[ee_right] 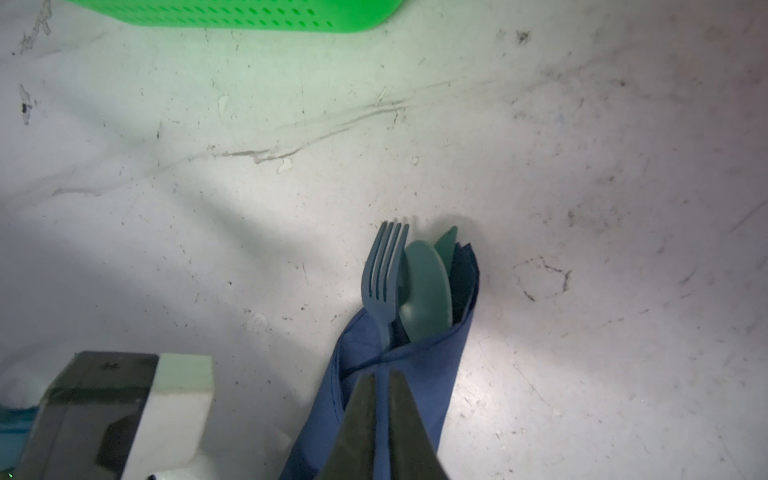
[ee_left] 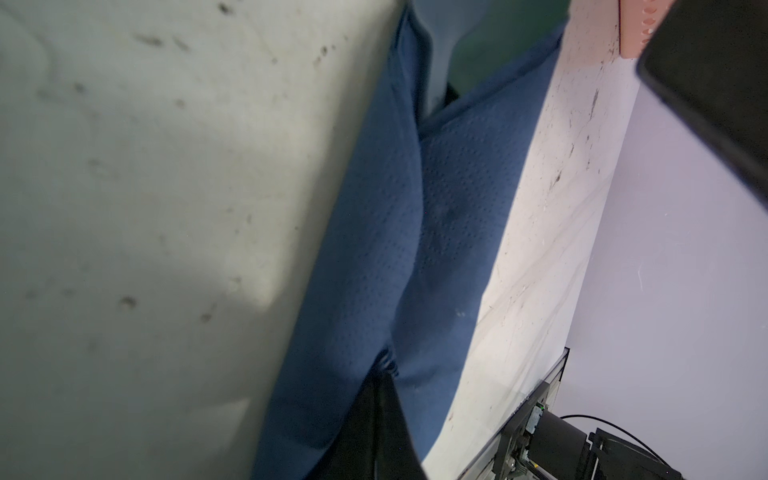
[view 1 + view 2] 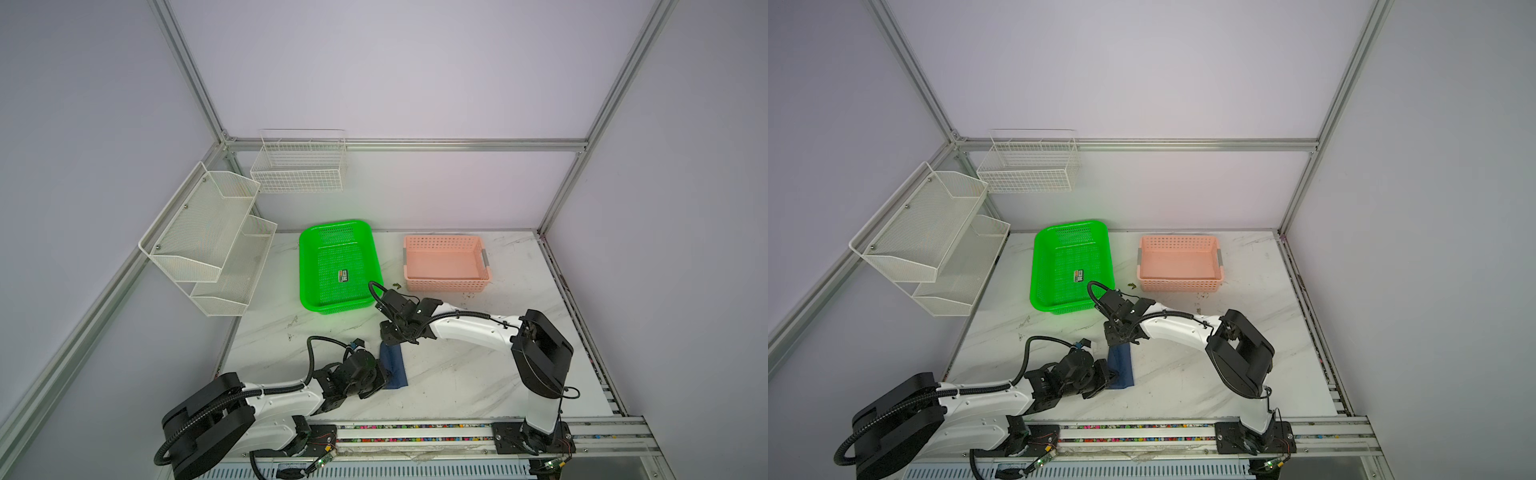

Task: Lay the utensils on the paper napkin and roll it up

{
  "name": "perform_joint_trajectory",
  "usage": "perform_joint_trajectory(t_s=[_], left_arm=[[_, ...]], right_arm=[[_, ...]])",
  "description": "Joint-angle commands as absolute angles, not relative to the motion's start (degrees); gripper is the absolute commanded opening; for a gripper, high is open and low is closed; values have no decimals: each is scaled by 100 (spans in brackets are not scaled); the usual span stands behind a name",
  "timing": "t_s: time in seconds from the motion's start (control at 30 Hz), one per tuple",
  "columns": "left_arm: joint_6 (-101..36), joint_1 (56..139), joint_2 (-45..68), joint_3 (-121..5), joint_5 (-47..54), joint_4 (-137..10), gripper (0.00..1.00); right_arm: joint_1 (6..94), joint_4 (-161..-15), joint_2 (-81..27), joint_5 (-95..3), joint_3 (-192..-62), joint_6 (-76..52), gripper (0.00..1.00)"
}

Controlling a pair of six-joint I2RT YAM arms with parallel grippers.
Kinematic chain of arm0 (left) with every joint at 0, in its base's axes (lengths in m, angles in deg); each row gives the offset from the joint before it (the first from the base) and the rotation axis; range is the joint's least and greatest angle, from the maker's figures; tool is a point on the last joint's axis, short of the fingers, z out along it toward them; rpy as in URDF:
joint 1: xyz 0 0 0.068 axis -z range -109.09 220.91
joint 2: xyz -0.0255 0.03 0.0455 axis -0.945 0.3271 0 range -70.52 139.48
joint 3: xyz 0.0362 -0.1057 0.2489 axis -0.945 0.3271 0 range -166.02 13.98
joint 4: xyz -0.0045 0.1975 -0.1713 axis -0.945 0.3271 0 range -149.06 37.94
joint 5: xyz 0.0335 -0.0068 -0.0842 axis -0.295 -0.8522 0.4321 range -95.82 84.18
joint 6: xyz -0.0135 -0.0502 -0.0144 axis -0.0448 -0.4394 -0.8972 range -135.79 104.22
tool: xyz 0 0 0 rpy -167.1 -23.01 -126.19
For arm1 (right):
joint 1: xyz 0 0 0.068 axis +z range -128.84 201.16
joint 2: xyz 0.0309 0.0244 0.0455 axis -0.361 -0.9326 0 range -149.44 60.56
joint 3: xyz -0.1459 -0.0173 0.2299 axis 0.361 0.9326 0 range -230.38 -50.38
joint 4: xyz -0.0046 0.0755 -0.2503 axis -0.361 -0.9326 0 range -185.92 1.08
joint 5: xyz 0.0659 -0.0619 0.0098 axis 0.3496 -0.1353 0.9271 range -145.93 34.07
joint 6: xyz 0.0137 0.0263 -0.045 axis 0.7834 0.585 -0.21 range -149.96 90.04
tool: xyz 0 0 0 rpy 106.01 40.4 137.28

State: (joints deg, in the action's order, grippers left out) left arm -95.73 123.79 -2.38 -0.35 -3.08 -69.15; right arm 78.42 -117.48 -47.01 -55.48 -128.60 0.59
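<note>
- Closest to the right wrist lens, the right gripper [image 1: 382,384] has its 2 dark fingers [image 1: 357,415] standing together but for a sliver. Their tips are over the rolled dark navy blue paper napkin [image 1: 436,374]; whether a fold is pinched between them I cannot tell.
- Just past those tips, 3 slim teal-blue plastic utensils poke out of the roll's open end. A fork [image 1: 384,266] touches a round-bowled spoon [image 1: 426,291], and the tip of a 3rd piece [image 1: 446,243] shows behind the spoon.
- At the roll's other end, the left gripper [image 2: 382,382] is closed, clamped on the napkin's edge where the paper puckers.
- In both top views the napkin lies as a narrow bundle on the white marble-patterned table [image 3: 457,374]. It sits between the 2 grippers, the right one at its far end and the left one at its near end.
- A bright green perforated plastic basket [image 3: 305,270] stands beyond the roll, apart from it, with a small black printed card [image 3: 344,275] on its floor.
- A pink plastic basket [image 3: 446,286] sits just right of the green one.
- White mesh shelves [image 3: 208,241] and a white wire basket [image 3: 299,166] hang on the left and back walls.
</note>
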Motion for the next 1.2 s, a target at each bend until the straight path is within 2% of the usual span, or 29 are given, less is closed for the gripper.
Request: perform_joint_trajectory(t_s=[0.0, 0.37, 0.7, 0.93, 1.17], left_arm=[[-9585, 12347, -197, -237, -371, -6523, 0], [-9568, 12302, -359, -218, -415, -6373, 0], [-9445, 12260, -576, -308, -431, -6462, 0], [-9250, 12265, -1179, -412, -645, -6275, 0], [-9254, 12259, -1188, -363, -627, -6355, 0]], right_arm=[[7821, -11593, -4666, -5239, -12713, -133, 3], [7822, -11289, -4919, -4723, -12293, -230, 0], [7828, -11151, -5132, -4877, -12012, -132, 0], [7829, -11355, -5150, -5329, -12031, -54, 0], [7860, -11210, -5109, -5233, -12002, 10, 0]])
